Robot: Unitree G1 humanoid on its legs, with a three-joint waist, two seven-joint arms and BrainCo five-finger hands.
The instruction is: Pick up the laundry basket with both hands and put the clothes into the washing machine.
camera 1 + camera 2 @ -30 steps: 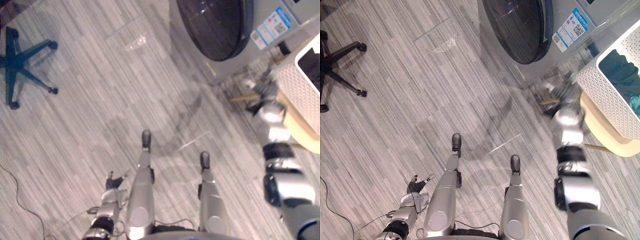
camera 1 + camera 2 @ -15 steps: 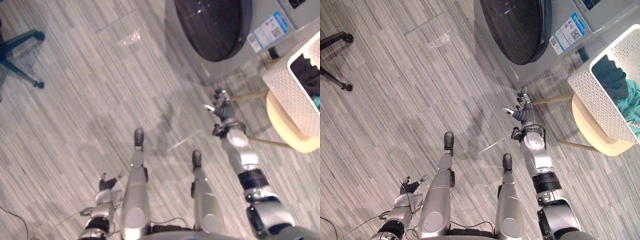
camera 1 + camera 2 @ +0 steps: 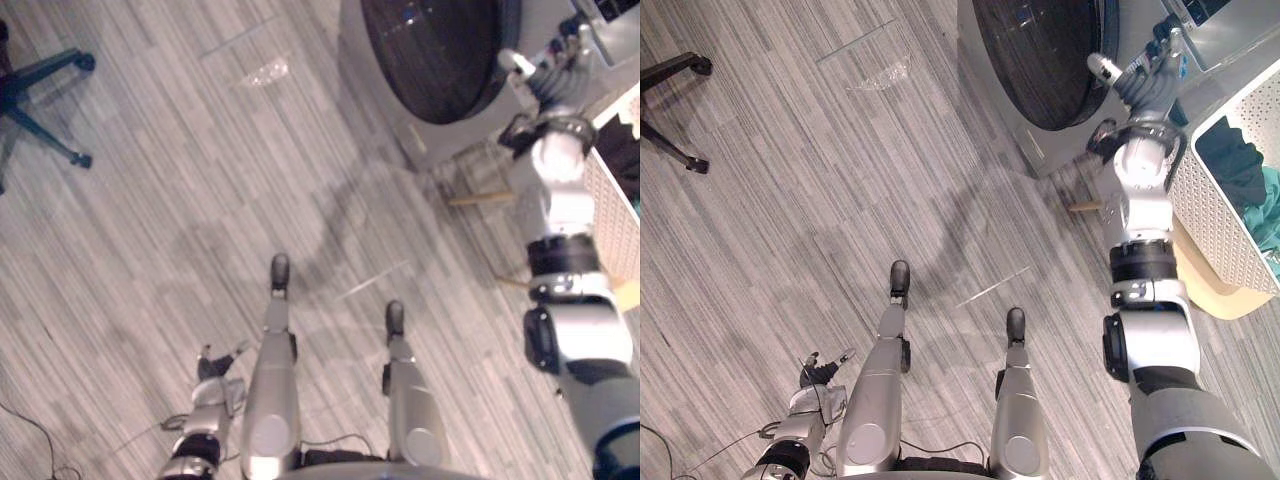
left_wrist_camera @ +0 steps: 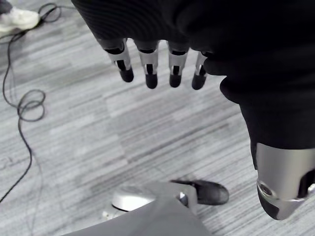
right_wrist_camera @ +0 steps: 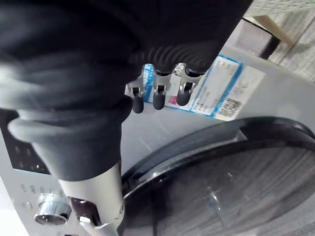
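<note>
The right hand (image 3: 1140,78) is raised at the upper right of the head views, in front of the washing machine (image 3: 1038,148) and just beside the rim of its round dark door (image 3: 1040,50). Its fingers are spread and nearly straight, and it has hold of nothing. Whether any fingertip touches the machine is hard to make out. In the right wrist view the fingers (image 5: 157,96) point toward a blue-and-white label (image 5: 216,96) on the grey front and are apart from it. The door's curved rim fills the lower right of that view, and a silver knob (image 5: 49,214) sits at the lower left, partly hidden by the thumb. I cannot tell whether the door is latched.

The laundry basket (image 3: 1220,215), white and perforated, is at the right edge of the frame, cut off there and partly hidden behind the right forearm. It rests on a pale stool (image 3: 1215,292), of which only a strip of seat and a wooden leg show. The clothes (image 3: 1232,160) lie inside the basket, a dark piece with a teal one at the frame edge. Neither hand touches the basket.

The left hand (image 3: 818,375) is small at the lower left, low over the striped floor (image 3: 790,200). In the left wrist view its fingers (image 4: 148,69) hang relaxed and straight, with nothing in them.

An office chair base (image 3: 40,85) is cut off at the upper left
</note>
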